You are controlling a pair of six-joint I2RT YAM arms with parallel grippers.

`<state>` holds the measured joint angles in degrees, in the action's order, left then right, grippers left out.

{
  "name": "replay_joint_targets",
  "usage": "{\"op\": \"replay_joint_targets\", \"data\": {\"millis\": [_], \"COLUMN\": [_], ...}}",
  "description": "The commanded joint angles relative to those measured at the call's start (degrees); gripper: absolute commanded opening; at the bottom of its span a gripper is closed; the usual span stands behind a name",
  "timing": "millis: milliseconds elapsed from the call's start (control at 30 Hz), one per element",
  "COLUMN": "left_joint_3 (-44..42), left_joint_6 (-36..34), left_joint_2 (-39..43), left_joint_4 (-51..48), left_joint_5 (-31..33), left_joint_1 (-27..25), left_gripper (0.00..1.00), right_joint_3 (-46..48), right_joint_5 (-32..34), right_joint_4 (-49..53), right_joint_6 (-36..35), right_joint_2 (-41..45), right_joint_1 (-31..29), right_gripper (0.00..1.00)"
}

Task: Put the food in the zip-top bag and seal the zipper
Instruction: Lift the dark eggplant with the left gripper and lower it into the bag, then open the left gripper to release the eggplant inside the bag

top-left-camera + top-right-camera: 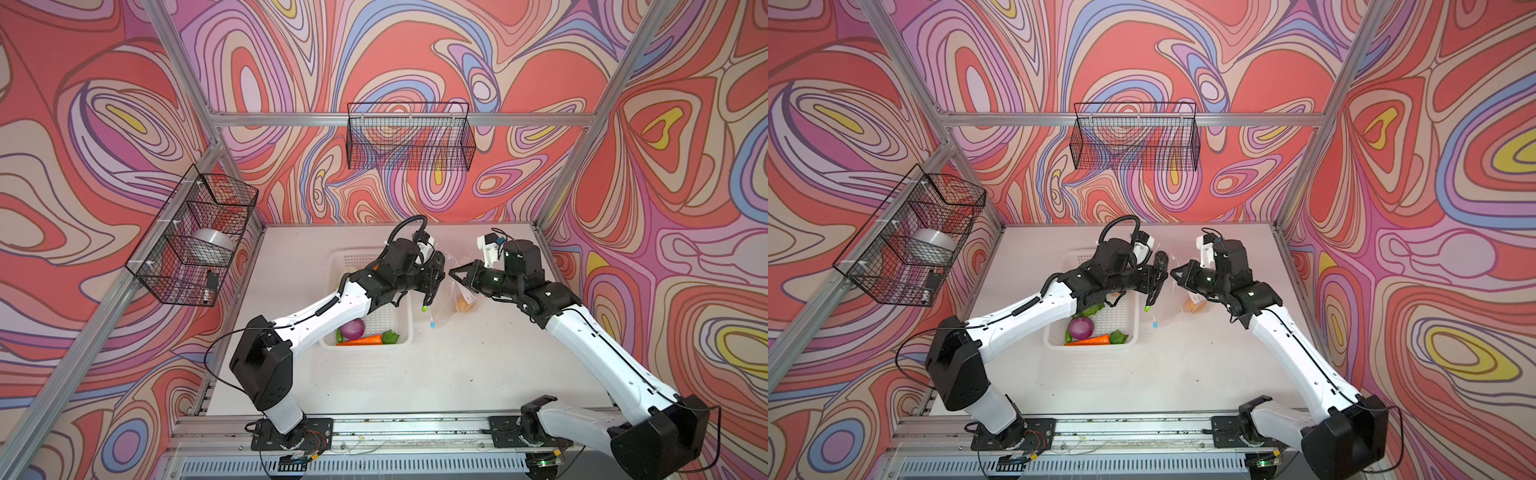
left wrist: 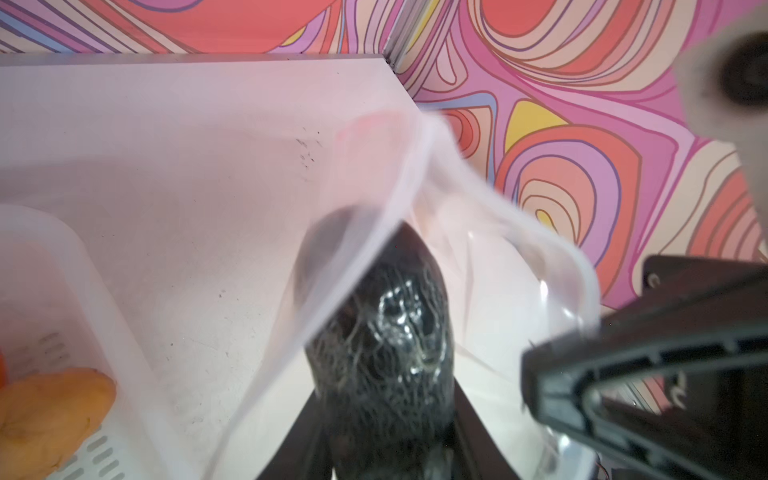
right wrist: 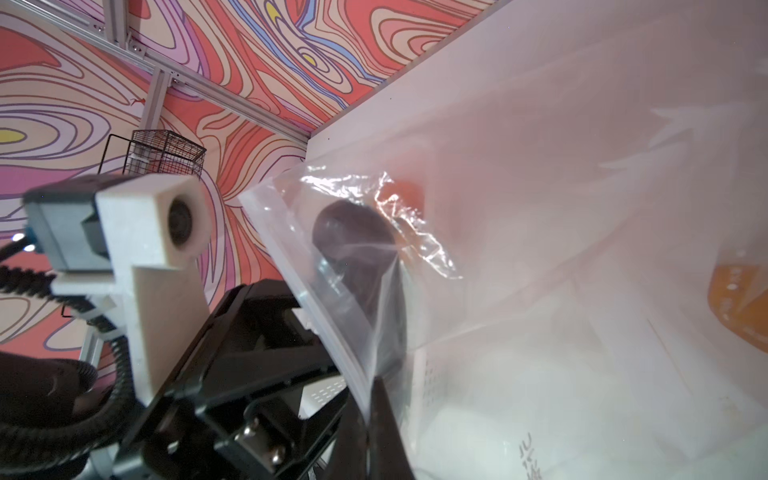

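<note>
by bag [image 3: 519,216], left pincer [image 2: 382,403] part-open, seemingly gripping eggplant [image 2: 374,316]

We see a white table [image 1: 457,374] filling the lower middle of both top views, its surface lightly speckled with dark marks. A white perforated basket [image 1: 370,344] sits directly on it, left of centre. Just right of the basket, the clear zip-top bag [image 1: 446,307] reaches down toward the tabletop; we cannot tell whether it rests there.
</note>
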<state>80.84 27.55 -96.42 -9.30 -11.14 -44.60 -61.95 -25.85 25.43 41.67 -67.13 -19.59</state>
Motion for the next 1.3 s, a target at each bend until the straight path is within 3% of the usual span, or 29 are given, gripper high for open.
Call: {"op": "replay_joint_targets", "data": {"millis": [0, 333, 633, 900, 1267], "left_joint_3": [4.38, 5.25, 0.83, -0.41, -4.71], "left_joint_6": [2.27, 6.87, 9.59, 10.11, 10.49], "left_joint_2": [-2.83, -5.44, -4.84, -2.88, 7.75], "left_joint_4": [-4.24, -4.82, -4.73, -7.31, -8.28], "left_joint_5": [4.14, 8.2, 7.54, 5.68, 2.05], "left_joint_1": [0.04, 0.06, -0.05, 0.02, 0.0], "left_gripper": [0.29, 0.34, 0.43, 0.71, 0.72], "right_joint_3": [-0.51, -0.06, 1.23, 1.44, 2.27], "right_joint_5": [-3.12, -7.35, -4.65, -4.75, -2.02], "right_joint_4": [1.96, -2.4, -7.66, -10.22, -9.35], "right_joint_6": [0.35, 3.67, 4.79, 5.62, 4.67], "right_joint_2": [1.15, 0.8, -0.46, -2.95, -3.72], "right_joint_1": [-0.25, -0.27, -0.27, -0.27, -0.27], "right_gripper": [0.0, 0.0, 0.0, 0.0, 0.0]}}
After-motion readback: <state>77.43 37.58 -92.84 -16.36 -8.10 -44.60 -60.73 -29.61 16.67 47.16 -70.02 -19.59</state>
